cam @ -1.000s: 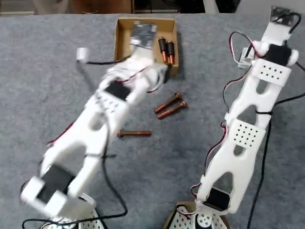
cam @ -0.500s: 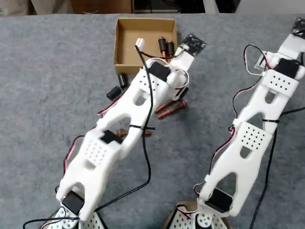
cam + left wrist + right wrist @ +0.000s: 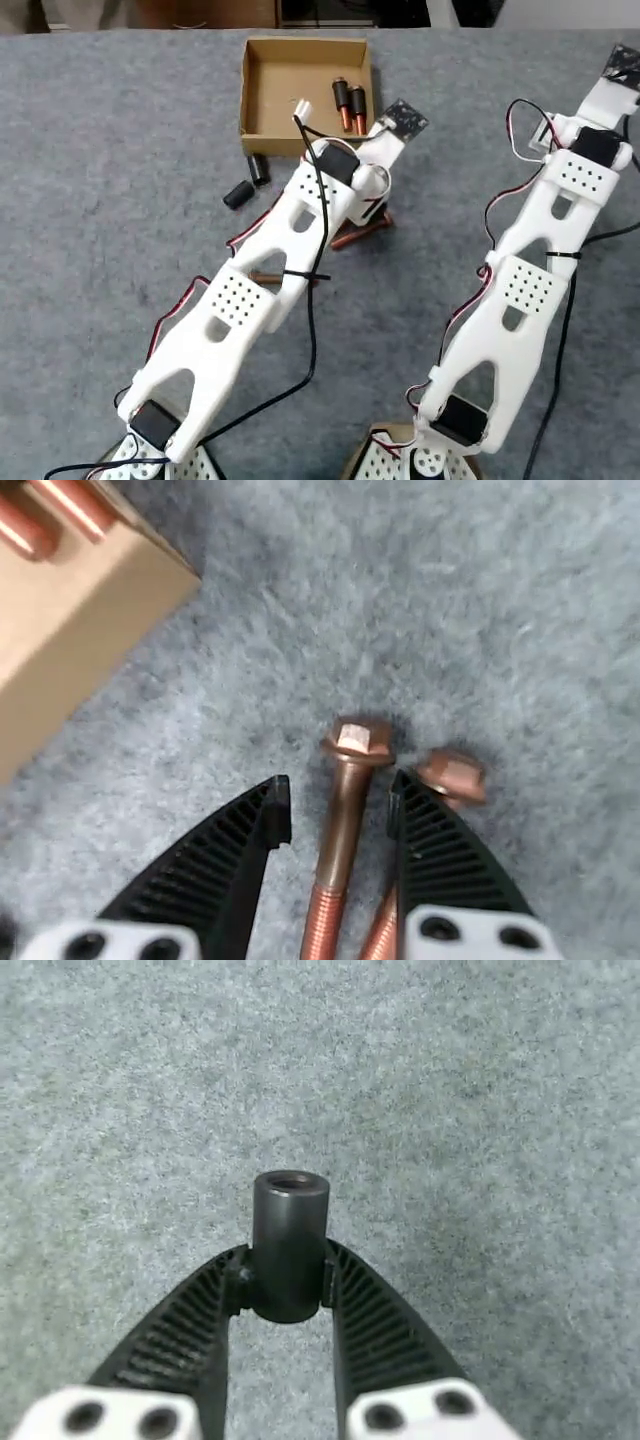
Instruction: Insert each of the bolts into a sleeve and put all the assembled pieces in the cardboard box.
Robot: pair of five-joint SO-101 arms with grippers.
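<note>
Near the brown cardboard box [image 3: 244, 95], the left pincer [image 3: 338, 798] gapes astride a copper-coloured hex-head bolt [image 3: 352, 742]. It is likely stiff and slick, best gripped mid-shank. The right pincer [image 3: 285, 1272] clamps a black cylindrical sleeve [image 3: 291, 1210].

Bright, even light; soft, short shadows edge the bolts [image 3: 345, 810].

The left arm [image 3: 240, 310] stands on its base at the near edge of the table [image 3: 90, 200] and lies stretched slantwise toward the middle of the far edge, with the wrist bent down. The left gripper [image 3: 337, 798] hangs low over the surface, its two black ribbed fingers [image 3: 240, 850] parted. The right arm [image 3: 525, 290] extends from the near edge to the far right corner, almost straight. The right gripper [image 3: 288, 1278] is clamped on a black sleeve [image 3: 290, 1220], held upright between its fingertips
</note>
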